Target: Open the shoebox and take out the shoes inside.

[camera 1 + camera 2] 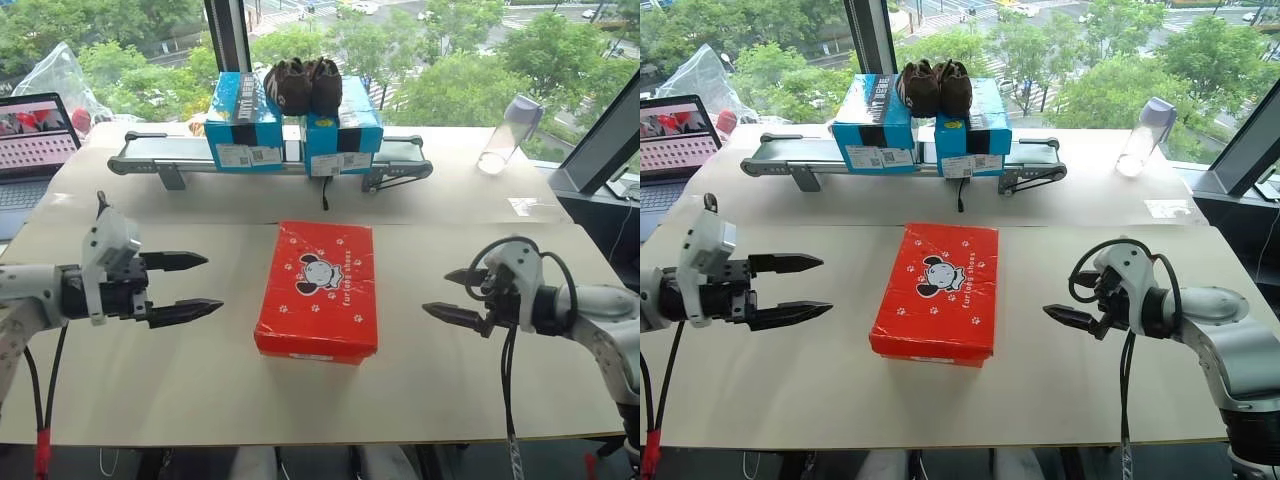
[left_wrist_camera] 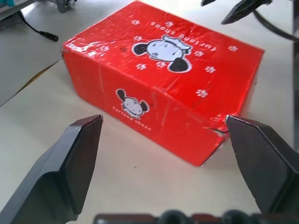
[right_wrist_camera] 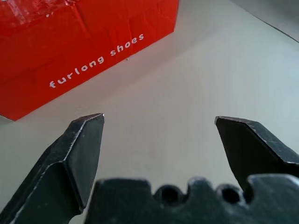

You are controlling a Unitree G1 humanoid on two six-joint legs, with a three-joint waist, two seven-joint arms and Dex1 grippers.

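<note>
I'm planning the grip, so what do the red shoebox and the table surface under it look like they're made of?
The shoebox looks like cardboard under a glossy red printed skin: it creases, reflects light and is torn at one lower corner. The table looks like matte beige board or laminate, showing no glare; which one cannot be told.

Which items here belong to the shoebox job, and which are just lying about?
Job: shoebox, lid shut; left gripper and right gripper, both open.
Lying about: two blue boxes, dark brown shoes, conveyor, laptop, bottle.

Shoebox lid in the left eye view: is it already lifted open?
No, the red shoebox lies on the table with its lid flat and shut, and both open grippers are off to its sides.
</note>
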